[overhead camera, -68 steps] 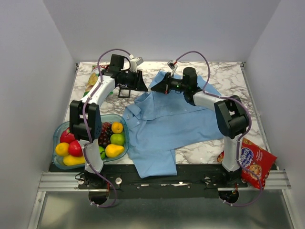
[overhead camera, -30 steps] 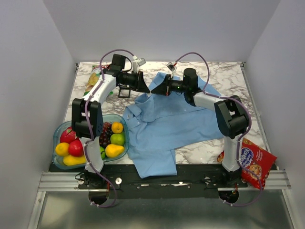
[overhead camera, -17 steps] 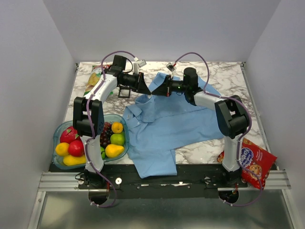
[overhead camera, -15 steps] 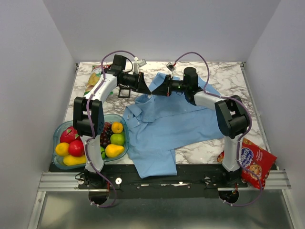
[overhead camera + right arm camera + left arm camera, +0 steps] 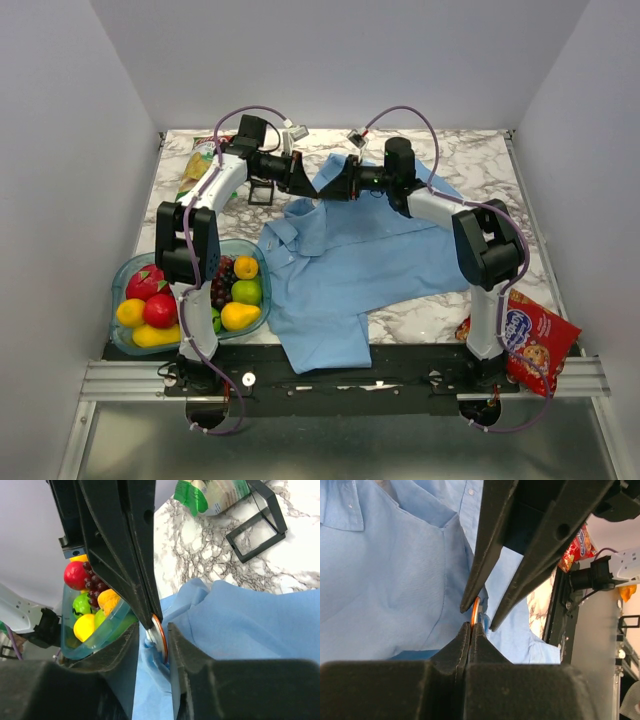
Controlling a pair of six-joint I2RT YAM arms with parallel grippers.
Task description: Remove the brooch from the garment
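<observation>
The garment (image 5: pixel 350 260) is a light blue shirt spread over the marble table, with a fold near its collar lifted at the back. The brooch (image 5: pixel 476 607) is a small orange-rimmed disc pinned to that fold, and it also shows in the right wrist view (image 5: pixel 160 632). My left gripper (image 5: pixel 305 188) is shut on the brooch's edge (image 5: pixel 470 627). My right gripper (image 5: pixel 326 190) faces it. Its jaws stand narrowly apart (image 5: pixel 154 640), with bunched cloth and the brooch's lower edge between them. The brooch is hidden in the top view.
A blue bowl (image 5: pixel 125 275) of toy fruit sits at the front left. A black frame (image 5: pixel 262 192) and a green packet (image 5: pixel 195 170) lie at the back left. A red snack bag (image 5: pixel 530 340) lies at the front right edge.
My left gripper has moved only slightly at the lifted fold, and still meets my right gripper there. The right arm has barely shifted.
</observation>
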